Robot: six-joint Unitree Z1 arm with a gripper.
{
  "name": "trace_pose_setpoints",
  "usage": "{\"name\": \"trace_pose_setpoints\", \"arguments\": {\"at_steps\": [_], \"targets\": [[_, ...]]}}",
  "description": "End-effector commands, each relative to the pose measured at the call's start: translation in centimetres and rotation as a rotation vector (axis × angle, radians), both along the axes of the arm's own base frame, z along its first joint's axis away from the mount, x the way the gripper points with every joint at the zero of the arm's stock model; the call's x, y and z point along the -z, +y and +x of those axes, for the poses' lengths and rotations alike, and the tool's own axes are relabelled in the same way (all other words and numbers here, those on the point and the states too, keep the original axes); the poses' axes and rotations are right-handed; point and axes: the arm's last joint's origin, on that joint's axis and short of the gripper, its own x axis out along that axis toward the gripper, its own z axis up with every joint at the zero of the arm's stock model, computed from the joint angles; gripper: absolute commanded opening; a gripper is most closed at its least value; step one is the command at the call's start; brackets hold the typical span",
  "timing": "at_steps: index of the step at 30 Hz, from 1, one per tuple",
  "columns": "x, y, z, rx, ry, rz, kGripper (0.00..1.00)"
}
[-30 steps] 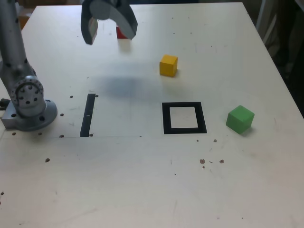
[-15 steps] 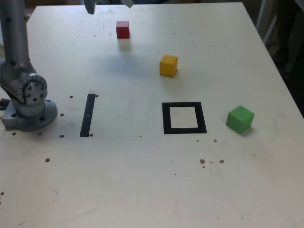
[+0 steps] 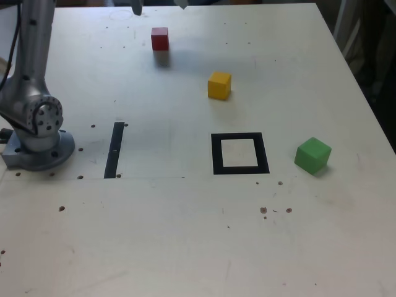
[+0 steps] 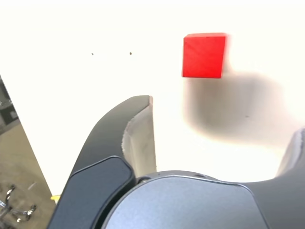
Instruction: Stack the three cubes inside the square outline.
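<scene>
Three cubes lie apart on the pale table. The red cube [image 3: 159,38] is far back, the yellow cube [image 3: 219,85] sits nearer the middle, and the green cube [image 3: 312,154] is at the exterior view's right. The square outline [image 3: 215,153], a black frame with a pale centre, holds nothing and lies just left of the green cube. Only the tips of my gripper [image 3: 158,6] show at the top edge, high above the red cube. In the wrist view the gripper [image 4: 219,138] stands open and empty, with the red cube [image 4: 204,55] beyond its fingers [image 4: 138,129].
The arm's grey base [image 3: 37,139] stands at the exterior view's left. A narrow black strip [image 3: 114,149] lies beside it. The table's right edge [image 3: 365,93] borders dark clutter. Small dark specks dot the near part of the table.
The gripper has moved back, from hanging in front of the red cube to nearly out of the exterior view. The red cube now shows fully. No cube moved.
</scene>
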Motion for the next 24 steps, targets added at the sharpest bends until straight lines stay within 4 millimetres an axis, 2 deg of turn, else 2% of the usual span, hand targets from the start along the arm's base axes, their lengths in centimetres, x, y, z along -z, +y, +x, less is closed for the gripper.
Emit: {"name": "trace_pose_setpoints", "arguments": {"at_steps": [1, 6, 14, 24], "targets": [[0.5, 1.2, 0.0, -0.016, 0.005, -0.006, 0.99], [1.4, 2.8, -0.4, -0.069, 0.015, -0.022, 0.99], [2.8, 4.0, -0.2, -0.123, 0.061, -0.011, 0.99], [3.6, 4.4, -0.1, -0.13, 0.111, -0.028, 0.97]]}}
